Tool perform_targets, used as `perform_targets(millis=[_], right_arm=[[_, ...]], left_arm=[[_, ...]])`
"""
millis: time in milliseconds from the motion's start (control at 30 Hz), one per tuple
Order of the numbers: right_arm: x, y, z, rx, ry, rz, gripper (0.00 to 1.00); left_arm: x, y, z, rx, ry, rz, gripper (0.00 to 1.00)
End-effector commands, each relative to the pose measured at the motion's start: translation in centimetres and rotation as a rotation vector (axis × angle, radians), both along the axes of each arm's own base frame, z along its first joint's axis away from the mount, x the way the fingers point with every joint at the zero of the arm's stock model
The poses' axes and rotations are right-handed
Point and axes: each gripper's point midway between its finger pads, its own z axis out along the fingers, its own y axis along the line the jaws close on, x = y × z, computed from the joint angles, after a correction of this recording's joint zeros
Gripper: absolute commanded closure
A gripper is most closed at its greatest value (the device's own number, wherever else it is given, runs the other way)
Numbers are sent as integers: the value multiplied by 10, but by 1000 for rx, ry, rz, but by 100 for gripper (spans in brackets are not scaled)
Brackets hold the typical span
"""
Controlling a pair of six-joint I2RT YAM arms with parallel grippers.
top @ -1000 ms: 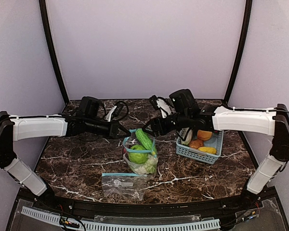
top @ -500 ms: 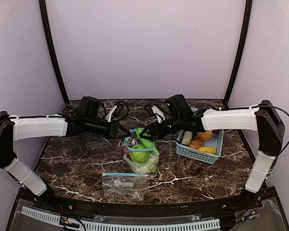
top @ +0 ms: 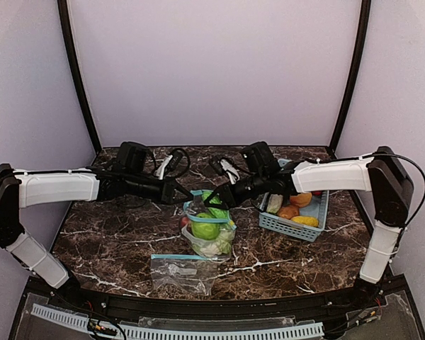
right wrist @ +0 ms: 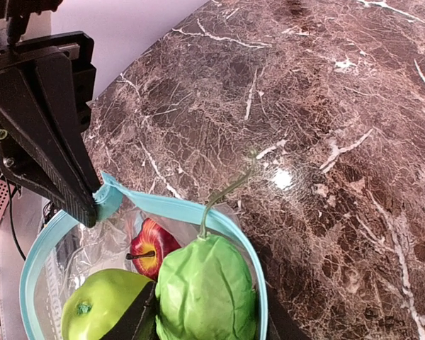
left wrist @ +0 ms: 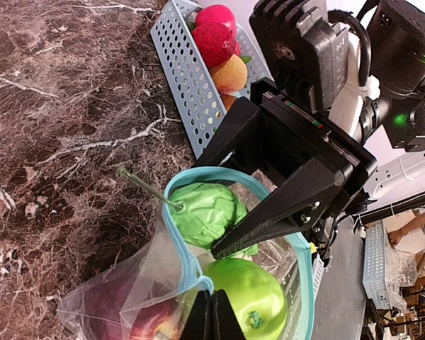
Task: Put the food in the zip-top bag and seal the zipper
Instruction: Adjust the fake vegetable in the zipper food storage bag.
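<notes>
The clear zip-top bag (top: 211, 239) stands mid-table with its teal zipper rim (right wrist: 177, 209) held wide. My left gripper (left wrist: 212, 312) is shut on the rim's left edge. Inside lie a green apple (left wrist: 253, 297) and a red apple (right wrist: 152, 244). A wrinkled green vegetable (right wrist: 205, 290) with a thin stem sits in the bag's mouth. My right gripper (right wrist: 205, 327) is closed around it, one finger inside the bag against it and the other outside the rim. More food is in the light-blue basket (top: 287, 227).
The basket to the right of the bag holds red pieces (left wrist: 216, 32), an orange piece (top: 301, 200) and a yellow piece (top: 306, 221). A second clear bag (top: 180, 269) lies flat near the table's front edge. Cables (top: 171, 164) are attached to the grippers.
My right gripper has moved left and down to the green vegetable in the bag's mouth, and its jaws have narrowed. The left arm has held still on the rim.
</notes>
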Motion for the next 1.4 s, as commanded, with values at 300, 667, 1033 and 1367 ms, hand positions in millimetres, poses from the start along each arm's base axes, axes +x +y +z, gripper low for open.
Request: perform_targets(millis=[300,667,1033,1367], right_arm=[[2,-26,-12,-146,-84,-73,62],[-9,-43,60,-152,-260,-193,25],[-10,-15,47,-200,-257,-174,57],[11,-5,30,-254,-302,-202,56]], left_arm=[[26,5,37,0,-101,118,99],[18,2,8,42,0,79,99],[15,-1,11,30,-9,52,99],[12,-3,14,20,-20,18,99]])
